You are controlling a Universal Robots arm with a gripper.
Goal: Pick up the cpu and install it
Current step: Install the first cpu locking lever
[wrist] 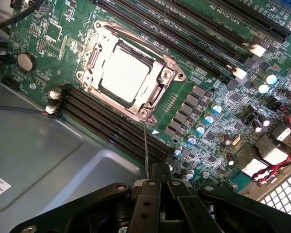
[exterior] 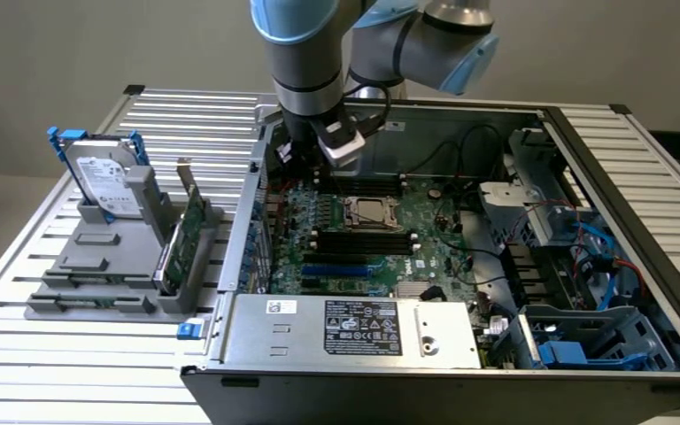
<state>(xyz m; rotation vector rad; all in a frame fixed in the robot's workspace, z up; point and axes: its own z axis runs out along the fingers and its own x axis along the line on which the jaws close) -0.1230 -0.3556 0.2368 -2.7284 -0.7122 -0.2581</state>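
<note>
Above the motherboard (wrist: 218, 104), inside the open computer case (exterior: 623, 177), the gripper (wrist: 157, 171) hangs with its black fingers (wrist: 144, 194) drawn together and no chip between them. A thin metal rod (wrist: 145, 145) runs from the nearest corner of the socket frame (wrist: 170, 73) to the fingertips; whether the fingers touch it cannot be told.

The cpu (wrist: 123, 73) lies apart from the gripper, just beyond the far end of that rod. It sits inside the square metal socket frame, near the middle of the motherboard, between two banks of black memory slots (wrist: 106, 121). It lies flat with its bright metal top facing up. Being square, it shows no long axis; its edges run parallel to the frame and to the slots.

In the exterior view the arm (exterior: 307, 80) comes down at the case's rear edge. The socket with the cpu (exterior: 372, 211) lies just beside it toward the case's middle. Outside the case, on the slatted table (exterior: 81, 354), a hard drive (exterior: 104, 181) stands upright in a grey holder (exterior: 92, 266).
</note>
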